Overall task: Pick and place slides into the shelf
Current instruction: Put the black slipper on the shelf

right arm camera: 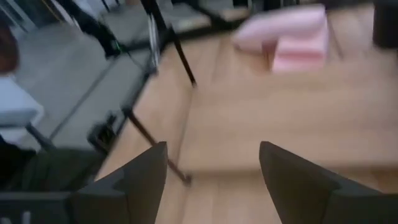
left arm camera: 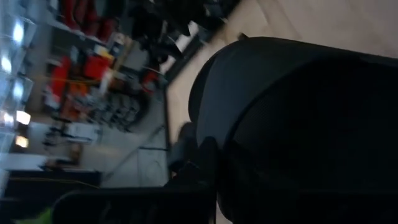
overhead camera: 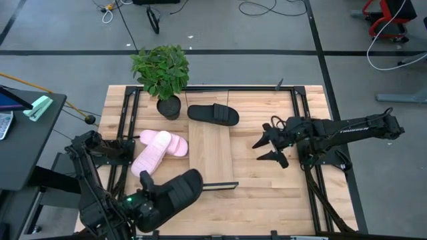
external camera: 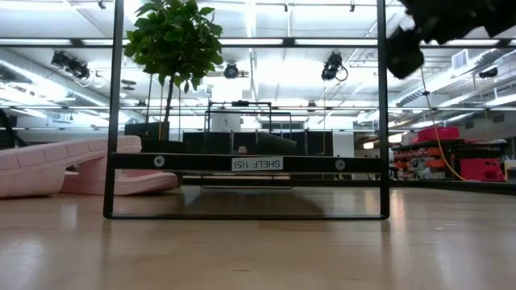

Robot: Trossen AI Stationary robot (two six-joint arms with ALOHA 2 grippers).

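Your left gripper [overhead camera: 148, 195], near the bench's front edge, grips a black slide [overhead camera: 175, 192]; next carry it onto the shelf [overhead camera: 211, 152]. Right gripper [overhead camera: 267, 149] waits open.

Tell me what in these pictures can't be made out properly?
- Left gripper: its fingers are hidden by the black slide it carries in the high view; the left wrist view is about half covered by that slide.
- Second pink slide: partly covered by the other pink slide in the high view.
- Right gripper: cut off by the top edge in the low view.
- Shelf board: seen edge-on in the low view, so its surface is hidden.
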